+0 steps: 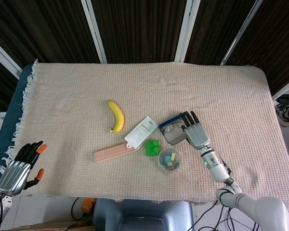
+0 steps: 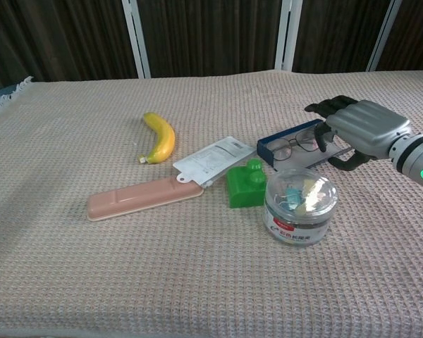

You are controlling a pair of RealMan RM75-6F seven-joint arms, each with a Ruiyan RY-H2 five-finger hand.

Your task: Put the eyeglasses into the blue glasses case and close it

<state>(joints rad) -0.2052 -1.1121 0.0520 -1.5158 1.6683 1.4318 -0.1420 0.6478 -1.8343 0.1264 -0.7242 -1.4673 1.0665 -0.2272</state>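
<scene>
My head view alone shows the left hand (image 1: 18, 166) at 8 o'clock off the cloth (image 1: 77, 86), fingers loose and apart, grasping nothing. The right hand (image 2: 358, 130) hovers palm-down over the blue case (image 2: 285, 144), fingers extended and slightly curled, holding nothing. My chest view shows the glasses (image 2: 302, 143) lying in the open case, just at 9 o'clock of those fingertips (image 2: 316, 109).
</scene>
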